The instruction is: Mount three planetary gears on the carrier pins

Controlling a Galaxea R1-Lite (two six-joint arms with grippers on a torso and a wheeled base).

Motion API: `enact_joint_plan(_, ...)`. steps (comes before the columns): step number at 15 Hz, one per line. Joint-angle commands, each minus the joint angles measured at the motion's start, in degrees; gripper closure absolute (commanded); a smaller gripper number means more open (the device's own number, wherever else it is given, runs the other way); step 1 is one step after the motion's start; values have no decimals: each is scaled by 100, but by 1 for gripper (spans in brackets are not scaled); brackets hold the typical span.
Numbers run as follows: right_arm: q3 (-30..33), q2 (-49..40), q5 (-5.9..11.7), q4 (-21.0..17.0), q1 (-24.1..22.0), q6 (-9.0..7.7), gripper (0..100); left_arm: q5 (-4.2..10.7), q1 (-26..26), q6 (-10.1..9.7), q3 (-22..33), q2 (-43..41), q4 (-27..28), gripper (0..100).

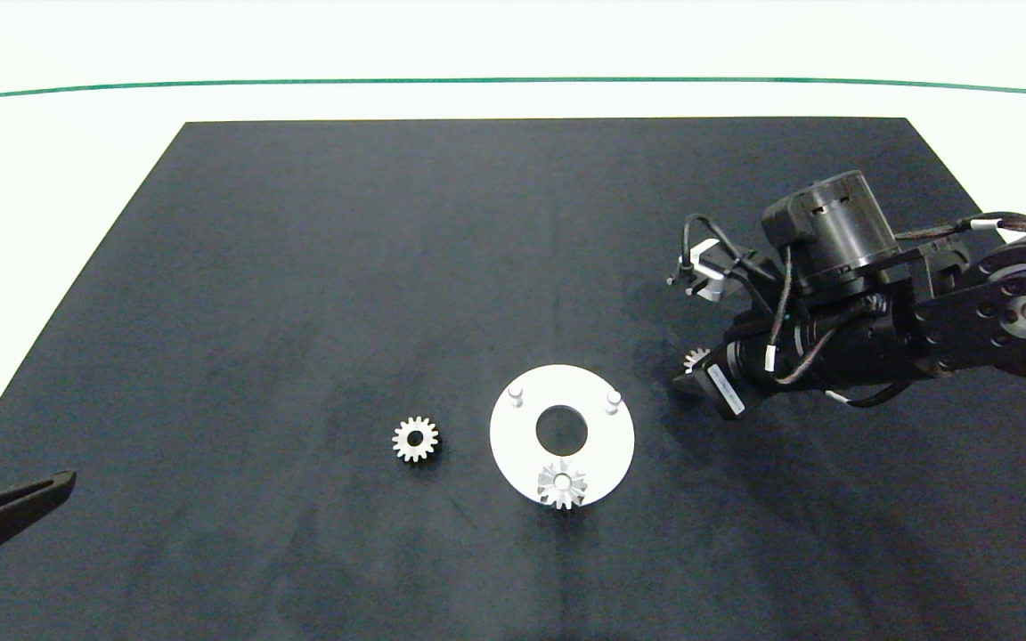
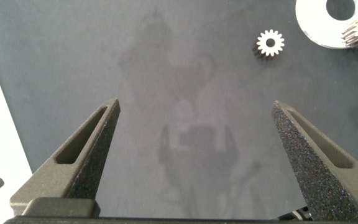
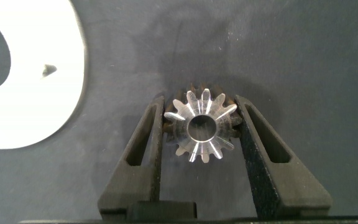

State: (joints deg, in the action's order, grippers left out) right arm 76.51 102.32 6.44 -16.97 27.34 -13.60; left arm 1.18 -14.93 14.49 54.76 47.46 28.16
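No readable text anywhere — only a small white sticker label (image 1: 728,393) on the right arm's black wrist, print illegible.

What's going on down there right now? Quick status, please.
Right gripper shut on a planetary gear, beside the white disc. One gear on a pin, one loose, two pins bare. Left gripper open, parked.

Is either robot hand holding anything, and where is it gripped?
The right hand pinches a planetary gear by its toothed rim. The left hand is open, empty.

Black right arm (image 1: 923,294) with cylindrical motor housing, looping black cables, white label.
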Motion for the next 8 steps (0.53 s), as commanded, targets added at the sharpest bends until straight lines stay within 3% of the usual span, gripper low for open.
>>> enact_joint_plan(1,-4,-309,103,-35,210,-55,99,5,-1,10,0,9,14,0)
enact_joint_plan(4,22,-458,306,-35,693,-116,99,5,-1,10,0,9,14,0)
enact_joint_plan(6,84,-388,569,-43,1001,-178,99,5,-10,10,-18,9,14,0)
enact_joint_plan(8,145,-300,604,-87,1168,-195,99,5,-10,10,-18,9,14,0)
